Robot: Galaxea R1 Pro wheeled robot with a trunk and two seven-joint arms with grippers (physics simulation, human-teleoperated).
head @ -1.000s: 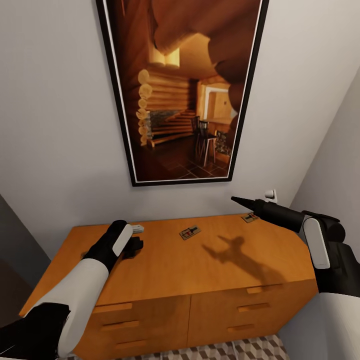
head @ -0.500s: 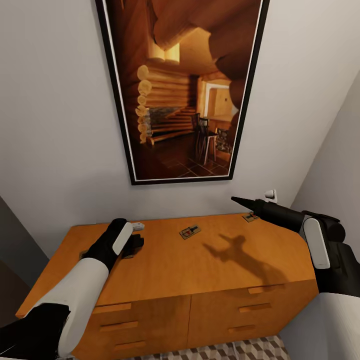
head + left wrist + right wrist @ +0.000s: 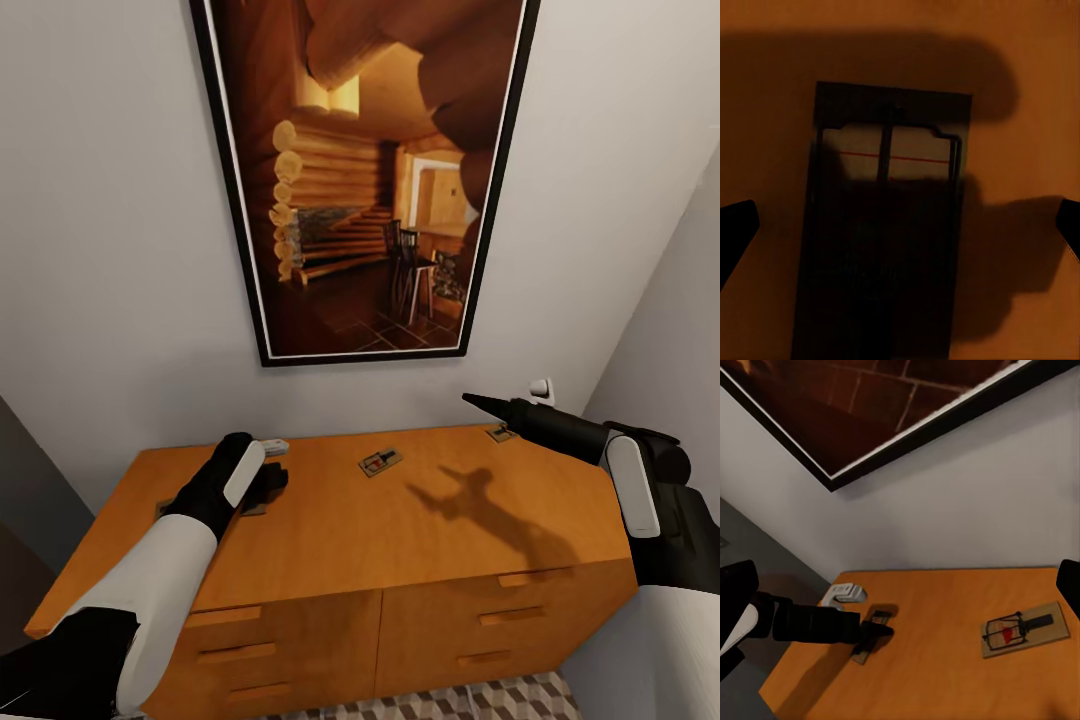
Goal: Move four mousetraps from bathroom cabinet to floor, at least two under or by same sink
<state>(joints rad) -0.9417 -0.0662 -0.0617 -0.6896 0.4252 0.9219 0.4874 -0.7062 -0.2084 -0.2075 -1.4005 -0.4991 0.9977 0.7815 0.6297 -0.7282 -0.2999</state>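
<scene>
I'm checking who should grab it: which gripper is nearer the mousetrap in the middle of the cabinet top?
Left, I'd judge. The left gripper sits low on the cabinet, beside the mousetrap. The right gripper hangs higher, nearer the far corner.

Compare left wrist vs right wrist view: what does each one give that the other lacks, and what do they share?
Left wrist view: a straight-down close-up of a shaded mousetrap lying between the open fingertips, its wire bar and red line visible.

Right wrist view: the left gripper from the side, low over that trap, a second mousetrap lying apart from it, a small white object near the wall, and the framed picture.

Shared: the cabinet top and the trap under the left gripper.
</scene>
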